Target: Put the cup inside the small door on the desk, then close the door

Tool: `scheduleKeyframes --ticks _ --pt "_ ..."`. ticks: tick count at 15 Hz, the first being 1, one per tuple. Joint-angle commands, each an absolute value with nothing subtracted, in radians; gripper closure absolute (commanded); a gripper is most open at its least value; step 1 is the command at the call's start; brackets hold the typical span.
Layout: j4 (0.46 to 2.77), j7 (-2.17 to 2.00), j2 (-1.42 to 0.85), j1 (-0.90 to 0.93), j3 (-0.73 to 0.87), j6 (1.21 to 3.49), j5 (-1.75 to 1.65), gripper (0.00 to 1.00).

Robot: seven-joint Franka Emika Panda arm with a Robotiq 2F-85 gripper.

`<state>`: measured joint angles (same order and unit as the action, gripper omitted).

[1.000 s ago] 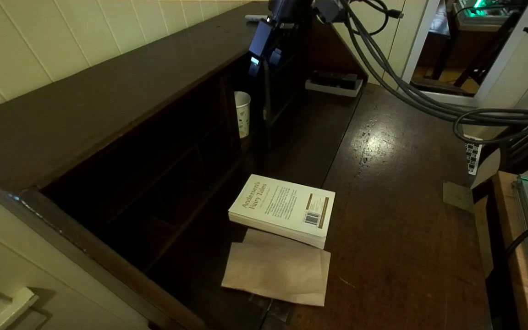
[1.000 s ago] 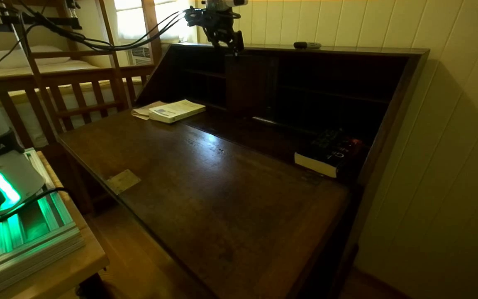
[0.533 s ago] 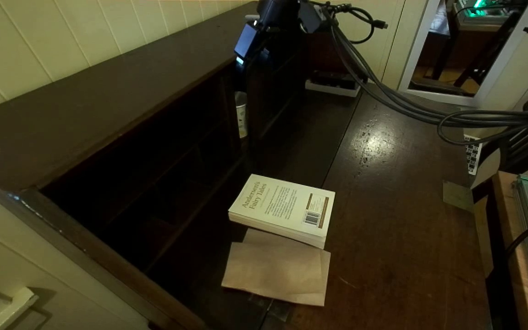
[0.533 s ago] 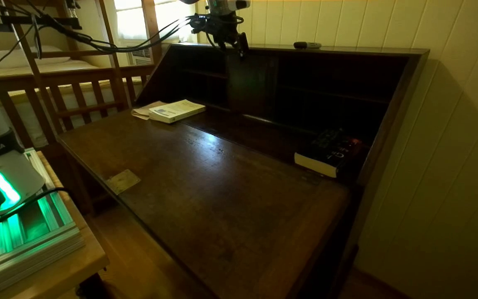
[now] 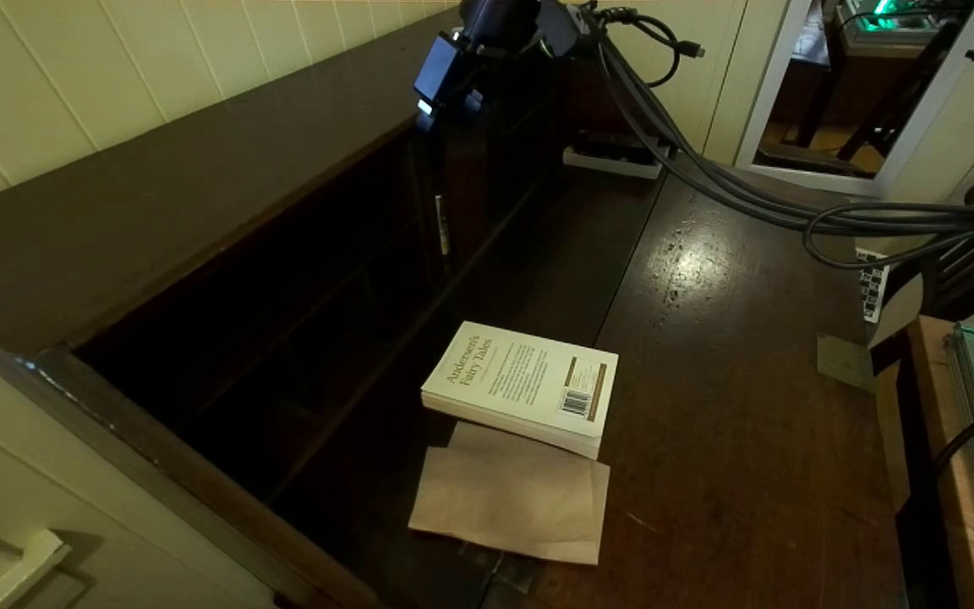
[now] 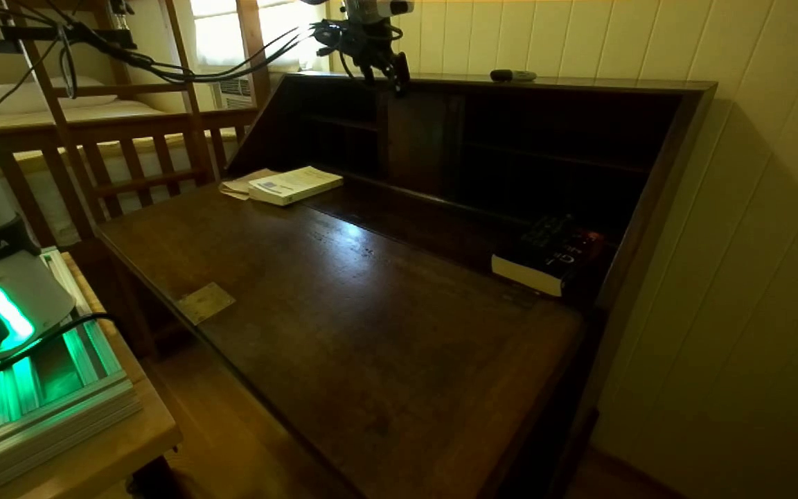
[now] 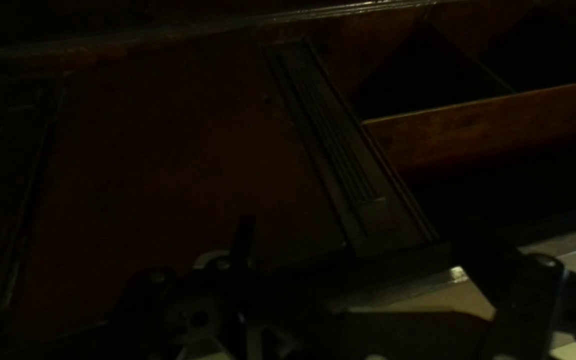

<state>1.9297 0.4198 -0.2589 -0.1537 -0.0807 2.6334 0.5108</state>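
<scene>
The small door (image 5: 463,182) is a dark brown upright panel, ajar by a narrow gap in the cubbyhole row of the desk (image 5: 749,440). It shows face-on in an exterior view (image 6: 416,142) and in the wrist view (image 7: 183,165). A thin strip of the white patterned cup (image 5: 442,227) shows through the gap, standing behind the door; the rest is hidden. The cup is not seen in the wrist view. My gripper (image 5: 451,108) is open and empty near the door's top edge, also in the wrist view (image 7: 355,235). I cannot tell whether it touches the door.
A white book (image 5: 525,385) and brown paper (image 5: 511,499) lie on the desk. A thick black book (image 6: 551,253) lies by the slanted side board. A white tray (image 5: 614,161) stands at the far end. A dark object (image 6: 512,75) lies on the top ledge. Cables hang from the arm.
The door has swung from standing well open to nearly shut, and it hides most of the cup. My gripper has moved along with it, toward the white book's side.
</scene>
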Motion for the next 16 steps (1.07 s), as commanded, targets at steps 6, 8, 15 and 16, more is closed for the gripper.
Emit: scheduleKeyframes --ticks 6,8,15,16 --pt "1.955 0.270 -0.125 -0.140 -0.037 2.441 0.452 0.00" --pt "1.962 0.189 -0.085 -0.129 -0.005 2.398 0.370 0.00" --pt "1.968 0.045 0.010 -0.117 0.052 2.205 0.115 0.00" --pt "1.971 0.049 0.020 -0.117 0.054 2.178 0.102 0.00"
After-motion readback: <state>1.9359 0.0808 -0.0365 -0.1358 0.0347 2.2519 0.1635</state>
